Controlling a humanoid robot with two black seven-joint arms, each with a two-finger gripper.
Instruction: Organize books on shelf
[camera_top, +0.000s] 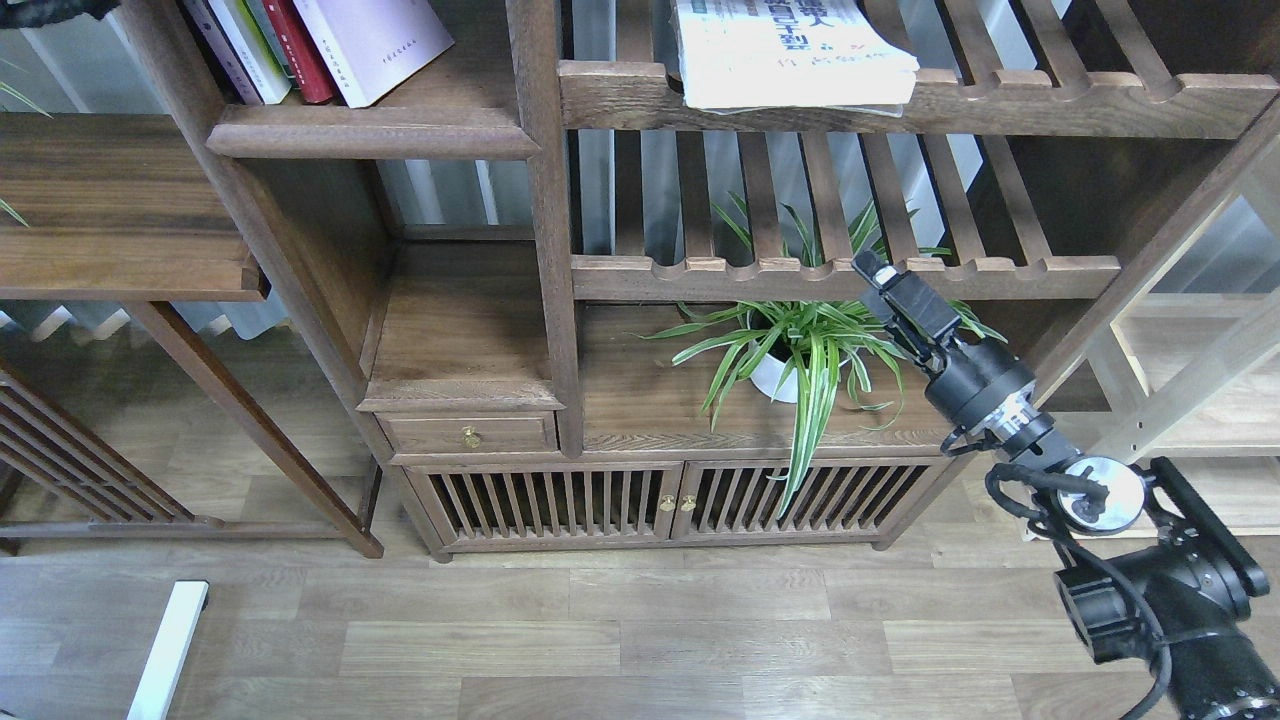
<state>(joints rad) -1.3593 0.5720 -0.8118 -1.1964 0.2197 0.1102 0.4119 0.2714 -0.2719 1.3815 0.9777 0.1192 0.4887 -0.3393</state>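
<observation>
A red book (300, 50) and a pale lavender-white book (375, 40) lean leftwards among several books on the solid dark shelf board (370, 135) at the top left. The floppy white book with large Chinese lettering (790, 50) lies flat on a slatted shelf at the top centre, overhanging its front rail. My right gripper (872, 265) is raised in front of the lower slatted shelf, well below that book, and holds nothing. Its fingers read as one dark bar. A dark shape (55, 8) at the top left corner may be my left arm. Its gripper cannot be made out.
A potted spider plant (800, 350) stands on the cabinet top just left of my right gripper. A small drawer (470, 435) and slatted cabinet doors (670, 500) are below. A pale wood rack (1200, 380) stands at the right. A white bar (170, 650) lies on the floor.
</observation>
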